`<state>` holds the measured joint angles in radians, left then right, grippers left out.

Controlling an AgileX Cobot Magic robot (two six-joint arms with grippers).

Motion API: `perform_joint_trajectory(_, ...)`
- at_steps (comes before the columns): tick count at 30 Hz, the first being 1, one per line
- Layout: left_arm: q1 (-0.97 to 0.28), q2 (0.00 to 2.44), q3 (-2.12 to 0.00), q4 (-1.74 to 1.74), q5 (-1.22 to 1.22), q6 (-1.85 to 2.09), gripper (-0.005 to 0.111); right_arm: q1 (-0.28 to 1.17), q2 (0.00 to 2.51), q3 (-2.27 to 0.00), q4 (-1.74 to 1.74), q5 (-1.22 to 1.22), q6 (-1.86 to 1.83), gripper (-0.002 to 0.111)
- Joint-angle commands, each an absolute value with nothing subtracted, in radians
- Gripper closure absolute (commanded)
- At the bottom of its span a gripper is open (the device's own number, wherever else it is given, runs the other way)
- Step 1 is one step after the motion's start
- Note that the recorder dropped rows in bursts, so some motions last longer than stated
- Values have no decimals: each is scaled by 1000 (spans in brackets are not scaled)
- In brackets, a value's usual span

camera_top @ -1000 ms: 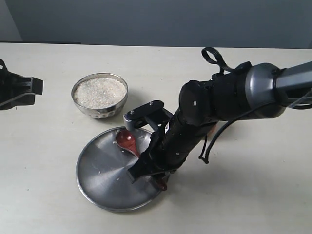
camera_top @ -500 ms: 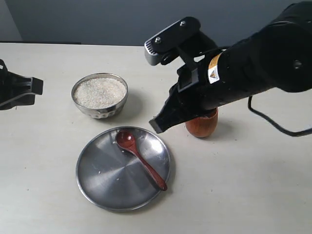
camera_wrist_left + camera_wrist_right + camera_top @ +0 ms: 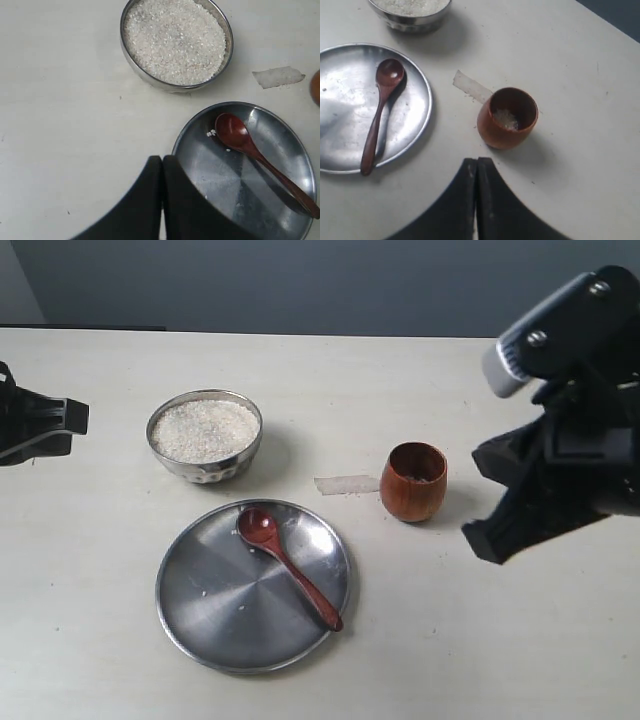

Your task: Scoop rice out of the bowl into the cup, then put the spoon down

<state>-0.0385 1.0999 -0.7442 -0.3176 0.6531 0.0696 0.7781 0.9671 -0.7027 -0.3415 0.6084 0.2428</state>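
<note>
Looks finished: spoon (image 3: 295, 577) down on plate (image 3: 215, 615), bit of rice (image 3: 506, 119) in cup (image 3: 500, 139). Left gripper (image 3: 161, 161), right gripper (image 3: 476, 161) pinched closed, holding nothing. Next: nothing to grab, just keep clear.

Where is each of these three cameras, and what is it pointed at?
Exterior: above the table, looking down at bowl, plate, spoon, cup; left arm and right arm at the edges.
Left wrist: on its arm, looking down past the shut left end effector at bowl, plate, spoon.
Right wrist: likewise, past the shut right end effector at cup, plate, spoon.
Shared: both wrist views show plate and spoon.
</note>
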Motion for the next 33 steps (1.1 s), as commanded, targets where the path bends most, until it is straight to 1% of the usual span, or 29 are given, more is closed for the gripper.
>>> perform_joint_trajectory(1, -41, 1100, -750, -319, 644, 71, 106, 780, 845, -590, -361, 589, 266, 108)
perform_joint_trajectory(7, -41, 1100, -750, -319, 644, 71, 106, 780, 746, -524, -331, 654, 266, 108)
perform_joint_trajectory(26, -41, 1100, -750, -319, 644, 71, 106, 780, 737, -524, -327, 663, 266, 108)
perform_joint_trajectory(33, -41, 1100, -750, -319, 644, 71, 106, 758, 634, -524, -305, 681, 266, 108)
